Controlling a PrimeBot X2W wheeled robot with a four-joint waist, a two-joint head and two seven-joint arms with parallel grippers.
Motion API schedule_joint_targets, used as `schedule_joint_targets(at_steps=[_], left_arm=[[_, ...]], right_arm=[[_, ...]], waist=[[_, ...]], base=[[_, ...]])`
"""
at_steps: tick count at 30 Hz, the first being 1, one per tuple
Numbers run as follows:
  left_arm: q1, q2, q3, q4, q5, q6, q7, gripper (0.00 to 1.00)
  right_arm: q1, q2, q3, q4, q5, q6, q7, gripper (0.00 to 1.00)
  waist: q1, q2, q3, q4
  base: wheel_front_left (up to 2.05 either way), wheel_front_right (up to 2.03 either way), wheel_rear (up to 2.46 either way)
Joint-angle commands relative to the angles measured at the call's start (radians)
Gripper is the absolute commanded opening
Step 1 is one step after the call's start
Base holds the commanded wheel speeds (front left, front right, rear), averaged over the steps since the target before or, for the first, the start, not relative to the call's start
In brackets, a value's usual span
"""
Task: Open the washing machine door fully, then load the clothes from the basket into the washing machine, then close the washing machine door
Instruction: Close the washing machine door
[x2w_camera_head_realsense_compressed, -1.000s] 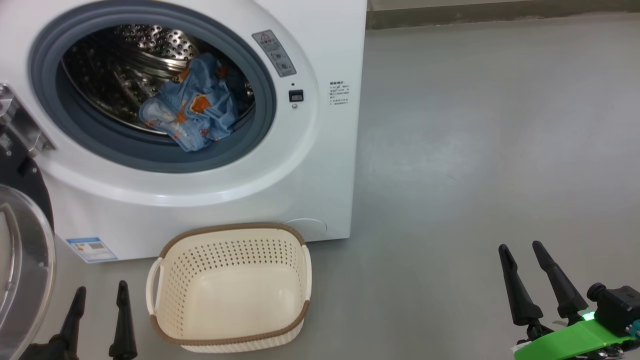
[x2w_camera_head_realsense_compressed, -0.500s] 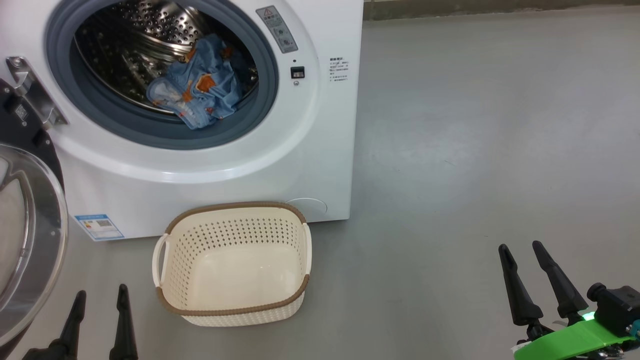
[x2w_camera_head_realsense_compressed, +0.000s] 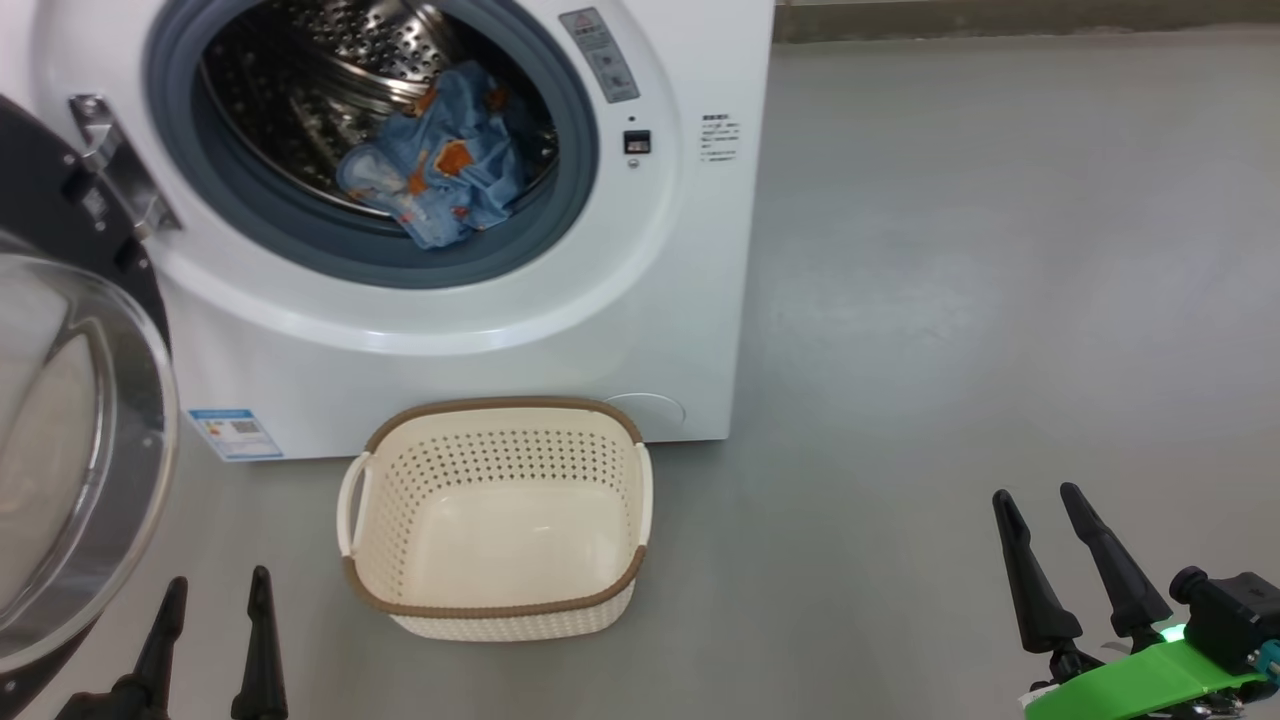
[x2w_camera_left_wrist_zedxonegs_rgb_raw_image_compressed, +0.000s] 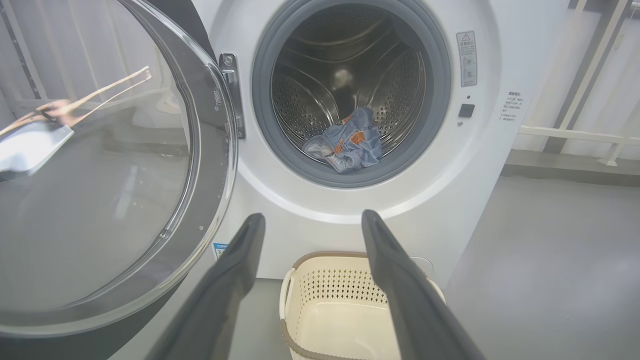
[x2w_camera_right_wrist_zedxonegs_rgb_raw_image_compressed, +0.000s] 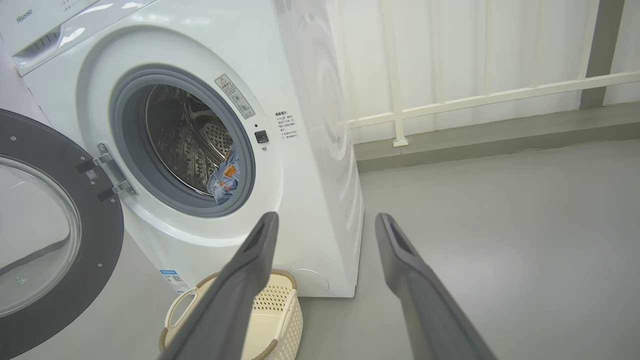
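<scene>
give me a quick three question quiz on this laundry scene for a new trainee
1. True or false: the basket has something in it.
2. The washing machine door is: A) shut B) swung open C) lying on the floor.
3. Fill in: the clothes lie in the steel ____ of the washing machine.
Key: 1 false, it is empty; 2 B; 3 drum.
</scene>
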Motion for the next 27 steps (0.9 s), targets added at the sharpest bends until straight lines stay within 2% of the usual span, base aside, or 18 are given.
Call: schedule_joint_targets(at_steps=[1,27], left_arm=[[-0.022,0.02,0.029,-0.033,-0.008,0.0,-0.005,1.0],[0.028,-0.019,0.059,-0.067,-0.016,0.0,-0.005,1.0]], right_arm=[[-0.014,-0.023,0.025,-0.027,-0.003,0.006,-0.008,1.0],[-0.08,-0.04,0.166,-0.013,0.003,0.006,-0.008,1.0]], waist=[[0.0,0.0,0.002,0.024],[0.0,0.0,-0.012,0.371]], base=[[0.0,0.0,0.0],[0.0,0.0,0.0]])
